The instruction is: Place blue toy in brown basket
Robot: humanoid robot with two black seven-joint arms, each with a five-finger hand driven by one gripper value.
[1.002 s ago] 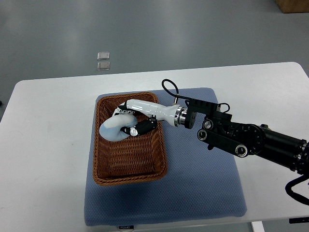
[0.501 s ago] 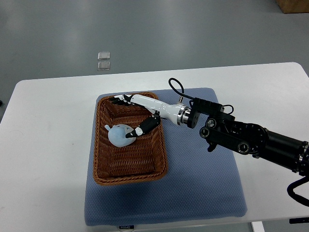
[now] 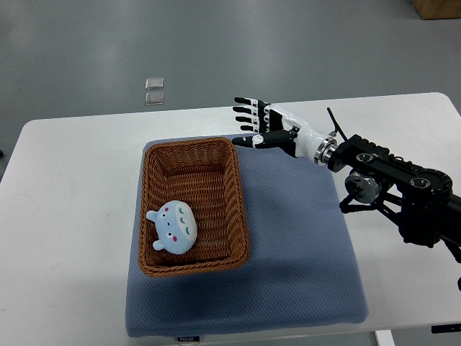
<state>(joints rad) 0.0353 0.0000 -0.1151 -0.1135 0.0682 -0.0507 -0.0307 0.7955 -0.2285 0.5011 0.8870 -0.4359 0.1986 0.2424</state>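
A light blue round toy (image 3: pixel 173 228) with a face and small ears lies inside the brown wicker basket (image 3: pixel 240 202), towards its near left corner. My right hand (image 3: pixel 256 124) is white with black fingertips; its fingers are spread and it holds nothing. It hovers beyond the basket's far right corner, apart from the toy. Its arm (image 3: pixel 389 180) comes in from the right edge. The left arm does not show.
The basket stands on a blue-grey mat (image 3: pixel 302 267) on a white table (image 3: pixel 65 238). Two small clear squares (image 3: pixel 154 89) lie on the grey floor beyond the table. A brown box corner (image 3: pixel 438 7) shows at the top right.
My right hand let go of the blue toy, which now lies in the basket. The hand opened and drew back up and to the right, out of the basket.
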